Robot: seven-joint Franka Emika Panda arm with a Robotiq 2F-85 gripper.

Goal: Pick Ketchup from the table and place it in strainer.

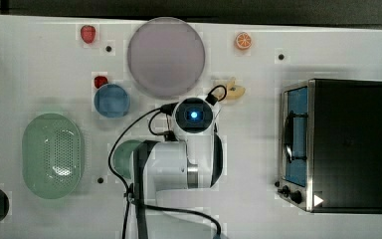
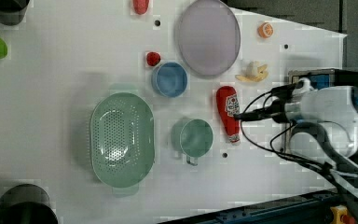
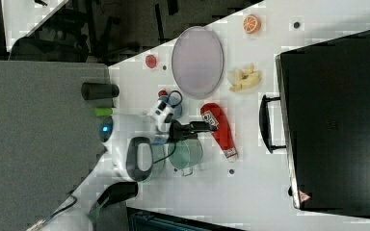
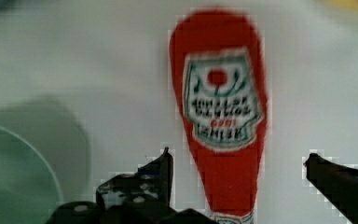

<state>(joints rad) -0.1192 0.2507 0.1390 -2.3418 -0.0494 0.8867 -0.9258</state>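
Your inventory, by the left view's clock face.

Ketchup bottle [image 2: 228, 113]: red with a white label, lying flat on the white tabletop [image 2: 51, 93] just right of centre, cap end pointing to 6 o'clock. In the wrist view the bottle [image 4: 221, 112] lies between the two dark fingertips [image 4: 161, 170], with bare tabletop showing on either side of it.

Gripper [image 4: 237, 161]: your jaws stand wide apart, gripping nothing, one on each side of the bottle's narrow end.

Strainer [image 2: 121, 140]: pale green oval with a hole-dotted bottom, at 8 o'clock from centre, well apart from the bottle.

Green cup [image 2: 193, 137]: between the strainer and the bottle, near the bottle's cap end.

Blue bowl [image 2: 169, 79]: at 10 o'clock from the bottle, with a small red piece [image 2: 153, 58] just beside it.

Grey plate [image 2: 208, 37]: at 12 o'clock.

Orange slice [image 2: 265, 30]: at 1 o'clock.

Banana piece [image 2: 252, 73]: near the bottle's broad end.
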